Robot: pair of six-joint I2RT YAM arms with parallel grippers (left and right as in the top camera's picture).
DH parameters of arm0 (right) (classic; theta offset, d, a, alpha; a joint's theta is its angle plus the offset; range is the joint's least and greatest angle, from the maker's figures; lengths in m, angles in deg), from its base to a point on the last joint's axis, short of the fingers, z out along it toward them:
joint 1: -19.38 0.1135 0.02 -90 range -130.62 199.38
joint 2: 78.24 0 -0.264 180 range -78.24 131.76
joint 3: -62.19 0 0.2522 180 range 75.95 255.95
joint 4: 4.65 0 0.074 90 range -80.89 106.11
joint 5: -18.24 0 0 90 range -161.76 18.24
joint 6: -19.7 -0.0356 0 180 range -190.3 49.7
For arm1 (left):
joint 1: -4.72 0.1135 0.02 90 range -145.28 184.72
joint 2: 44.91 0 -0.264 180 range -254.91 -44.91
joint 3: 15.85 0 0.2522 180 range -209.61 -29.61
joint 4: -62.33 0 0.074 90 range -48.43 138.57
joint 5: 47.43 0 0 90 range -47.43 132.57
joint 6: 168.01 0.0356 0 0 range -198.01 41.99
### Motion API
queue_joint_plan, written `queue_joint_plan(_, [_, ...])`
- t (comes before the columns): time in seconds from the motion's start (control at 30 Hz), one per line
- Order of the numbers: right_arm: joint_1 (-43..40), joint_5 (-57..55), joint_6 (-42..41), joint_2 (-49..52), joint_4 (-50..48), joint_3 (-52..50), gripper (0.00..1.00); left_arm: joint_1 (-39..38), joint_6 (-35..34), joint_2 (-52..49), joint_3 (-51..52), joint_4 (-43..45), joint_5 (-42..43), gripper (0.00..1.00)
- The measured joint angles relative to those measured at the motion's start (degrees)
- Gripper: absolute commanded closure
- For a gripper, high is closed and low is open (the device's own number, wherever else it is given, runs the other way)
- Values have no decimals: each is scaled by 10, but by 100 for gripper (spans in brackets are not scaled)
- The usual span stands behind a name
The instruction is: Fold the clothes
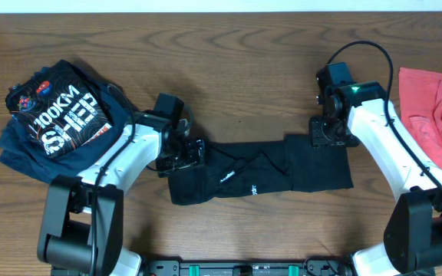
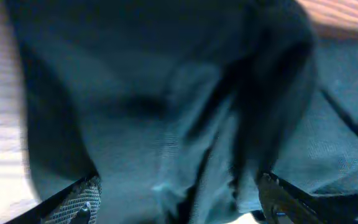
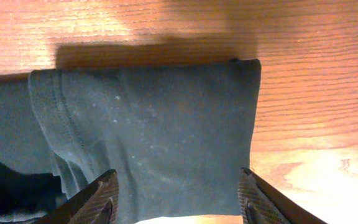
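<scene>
A black tee [image 1: 259, 175] with small white logo marks lies folded into a long strip across the middle of the table. My left gripper [image 1: 181, 156] is open over its left end; in the left wrist view [image 2: 178, 190] the dark cloth [image 2: 166, 106] fills the space between the fingers, blurred. My right gripper [image 1: 327, 132] is open over its right end; in the right wrist view [image 3: 178, 190] the fingers straddle a flat folded panel [image 3: 160, 130]. A navy "100KM" tee [image 1: 56, 119] lies crumpled at far left. A red tee [image 1: 436, 115] lies at far right.
The wooden table [image 1: 236, 61] stretches bare behind the black tee. The arm bases stand at the front edge [image 1: 244, 268]. The navy tee sits just left of my left arm, the red tee just right of my right arm.
</scene>
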Motion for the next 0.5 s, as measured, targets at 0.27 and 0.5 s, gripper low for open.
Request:
queue_joint_plan(0.27, [0, 0, 0, 0, 0, 0, 37, 1, 47, 0, 0, 7, 63, 16])
queue_joint_plan(0.5, [0, 0, 0, 0, 3, 0, 36, 8, 66, 0, 2, 19, 88, 13])
